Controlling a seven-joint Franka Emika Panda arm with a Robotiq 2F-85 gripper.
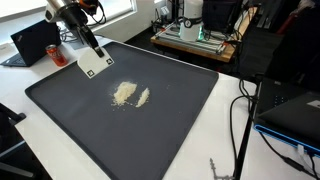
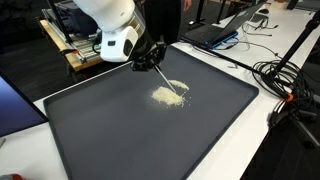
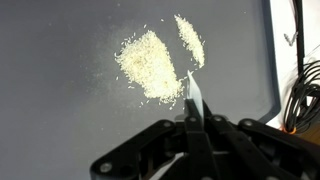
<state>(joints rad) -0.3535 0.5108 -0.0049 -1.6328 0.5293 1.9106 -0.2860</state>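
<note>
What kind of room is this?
Likely a lab or office: a laptop, tangled cables, and a robot gripper holding a card.

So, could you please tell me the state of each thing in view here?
Thin white card: clamped, tilted, near the grains.
Black Robotiq gripper: shut on the card.
Pale beige grains: lying in two separate heaps.
Dark grey flat tray: flat, grains on it.
Black laptop: lid open.
</note>
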